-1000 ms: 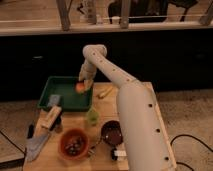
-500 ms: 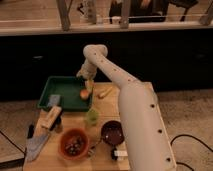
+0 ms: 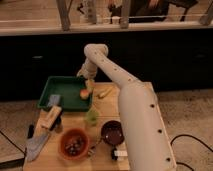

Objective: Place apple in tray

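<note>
Arm (image 3: 135, 115), white, extends from the lower right and bends down over the wooden table (image 3: 102, 106). Tray (image 3: 65, 78), dark green, sits at the table's far left corner. Orange bowl (image 3: 74, 143) and dark bowl (image 3: 112, 133) stand near the front edge, with a green cup (image 3: 91, 117) between them and the tray. Gripper (image 3: 89, 84) hangs over the tray's right side, jaws spread, holding nothing. Apple (image 3: 84, 93) lies inside the tray near its right rim, just below the gripper tip. Banana (image 3: 105, 92) lies outside that rim.
</note>
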`<state>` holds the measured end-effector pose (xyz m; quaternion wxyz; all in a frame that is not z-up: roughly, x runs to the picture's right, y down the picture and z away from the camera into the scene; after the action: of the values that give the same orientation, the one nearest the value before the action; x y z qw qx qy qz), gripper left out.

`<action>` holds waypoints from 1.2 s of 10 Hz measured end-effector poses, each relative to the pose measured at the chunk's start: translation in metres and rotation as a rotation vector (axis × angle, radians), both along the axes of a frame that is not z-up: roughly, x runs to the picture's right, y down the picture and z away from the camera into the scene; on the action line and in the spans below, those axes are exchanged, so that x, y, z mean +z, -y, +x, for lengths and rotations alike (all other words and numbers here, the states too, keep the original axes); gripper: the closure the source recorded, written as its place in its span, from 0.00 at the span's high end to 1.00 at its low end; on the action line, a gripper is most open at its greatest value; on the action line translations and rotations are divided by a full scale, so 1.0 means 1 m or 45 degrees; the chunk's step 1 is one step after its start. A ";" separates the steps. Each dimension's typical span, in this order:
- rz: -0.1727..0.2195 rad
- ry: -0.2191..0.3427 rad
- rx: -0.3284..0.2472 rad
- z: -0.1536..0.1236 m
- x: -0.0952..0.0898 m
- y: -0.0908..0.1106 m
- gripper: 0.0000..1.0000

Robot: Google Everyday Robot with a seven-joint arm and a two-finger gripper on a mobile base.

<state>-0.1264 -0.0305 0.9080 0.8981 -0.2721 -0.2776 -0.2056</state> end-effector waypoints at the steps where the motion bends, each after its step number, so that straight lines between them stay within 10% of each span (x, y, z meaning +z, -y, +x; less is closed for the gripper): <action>1: 0.001 0.004 -0.004 0.000 0.000 0.001 0.80; 12: 0.008 0.041 -0.014 0.003 0.002 0.002 0.80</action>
<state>-0.1230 -0.0325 0.9098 0.8932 -0.2676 -0.2899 -0.2156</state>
